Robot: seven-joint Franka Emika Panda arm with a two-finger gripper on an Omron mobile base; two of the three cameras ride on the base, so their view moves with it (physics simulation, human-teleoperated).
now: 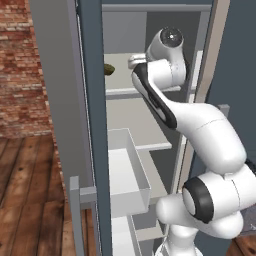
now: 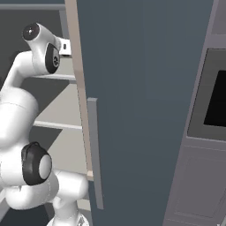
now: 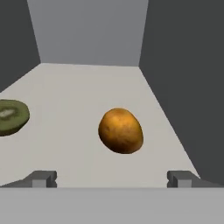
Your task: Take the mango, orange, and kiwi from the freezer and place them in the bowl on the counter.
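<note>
1. The freezer (image 1: 92,125) is a tall blue-grey box with a matte, flat-sided frame; its long door (image 2: 141,106) stands open, smooth and dark, with a pale tan edge strip and a slim grey bar handle (image 2: 95,152) running down it.
2. Inside, the pale grey shelves (image 1: 137,127) are thin flat slabs, and a white pull-out drawer (image 1: 127,172) — boxy, with thin straight walls — juts forward below them.
3. The white arm, glossy and rounded with dark joint bands, reaches up into the upper shelf compartment.
4. In the hand view the gripper (image 3: 112,179) shows two small grey squared finger tips set wide apart, released and holding nothing.
5. Between and just beyond those tips lies the mango (image 3: 121,130) — an egg-shaped fruit with golden-orange, finely mottled skin, browner on its shaded underside; it rests on the smooth off-white shelf floor (image 3: 78,100).
6. The kiwi (image 3: 11,116) lies well to the left of the mango on the same shelf: a cut half, flat olive-green face with a paler centre. In the left base view it shows as a small dark green lump (image 1: 109,69) at the shelf's left edge.
7. Plain grey walls close the compartment at the back and sides.
8. Left of the freezer are a red brick wall (image 1: 20,65) and a brown plank floor (image 1: 30,195).
</note>
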